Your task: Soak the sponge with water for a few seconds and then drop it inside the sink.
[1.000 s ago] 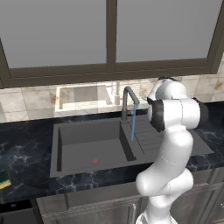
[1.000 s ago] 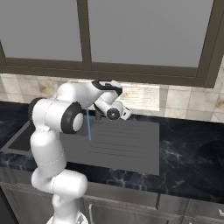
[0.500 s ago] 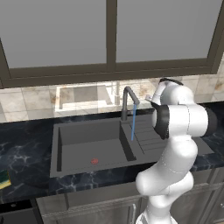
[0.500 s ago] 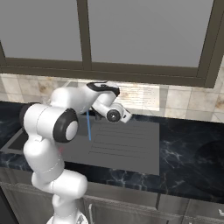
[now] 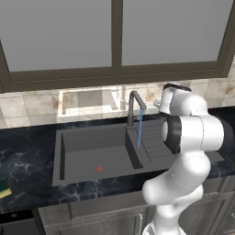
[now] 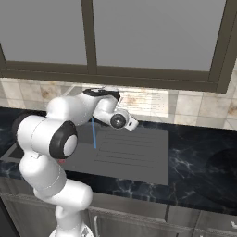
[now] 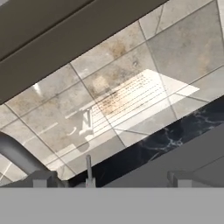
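Observation:
The sponge point(image 5: 3, 186), yellow with a green layer, lies on the black countertop at the far left, well apart from the arm. The sink point(image 5: 87, 142) is a dark grey basin with a red drain mark point(image 5: 98, 169). A thin blue stream of water point(image 5: 139, 131) falls from the dark faucet point(image 5: 134, 103) at the basin's right edge. My gripper point(image 7: 111, 180) is open with nothing between its fingertips point(image 7: 42, 181). It faces the tiled back wall just right of the faucet pipe point(image 7: 17, 155). My wrist point(image 6: 116, 119) hovers above the back of the ribbed drainboard point(image 6: 134, 150).
The marbled black countertop point(image 6: 203, 152) runs along both sides of the sink. A tiled backsplash point(image 7: 109, 92) and a dark window frame point(image 5: 114, 75) stand close behind the hand. A thin faucet lever point(image 7: 89, 168) rises in front of the fingers.
The arm's elbow has swung outward to the right while the hand has stayed to the right of the faucet, dropping slightly. The water keeps running and the sponge has not moved.

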